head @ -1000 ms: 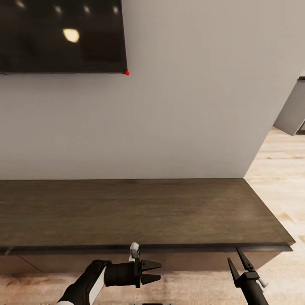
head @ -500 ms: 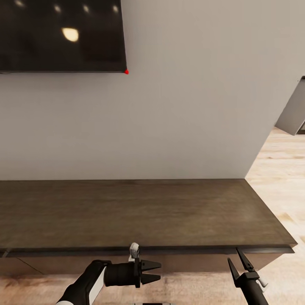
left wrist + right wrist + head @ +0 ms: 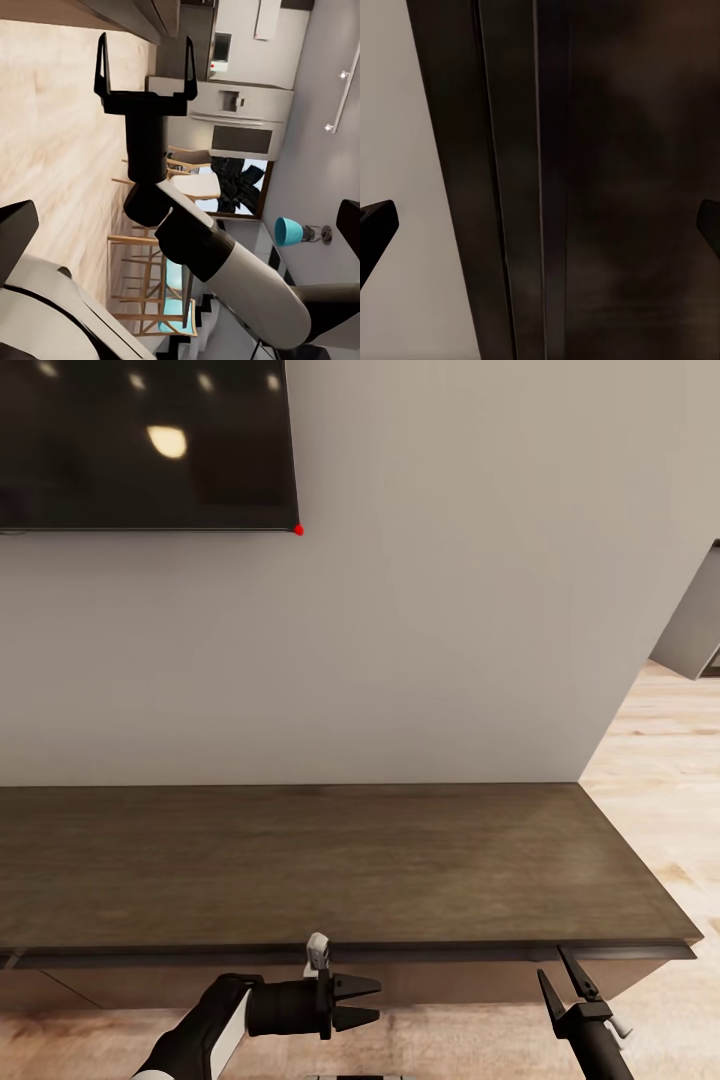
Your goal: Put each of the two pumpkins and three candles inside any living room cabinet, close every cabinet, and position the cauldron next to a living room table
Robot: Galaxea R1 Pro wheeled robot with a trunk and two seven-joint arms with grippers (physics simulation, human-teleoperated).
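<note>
Grey wall (image 3: 440,610) takes up most of the head view, with a dark TV screen (image 3: 140,445) mounted at upper left and pale wood floor (image 3: 660,760) at right. Below runs the cabinet (image 3: 330,860), long, low, dark brown; its top is bare and the front edge sits just ahead of both arms.

Against the frames half a second and a second back, almost nothing differs: only a slight shift of the whole view, both arms as they were. Judgement: robot is parked at the cabinet, front not yet engaged.

Left gripper (image 3: 368,1002) points sideways toward the right, jaws parted, empty. Right gripper (image 3: 562,972) points up at the cabinet's front lip, jaws wide apart, empty; its wrist camera looks close along the dark edge.

Pumpkins, candles, cauldron: whereabouts unknown from these views. Nothing obstructs the cabinet front.
</note>
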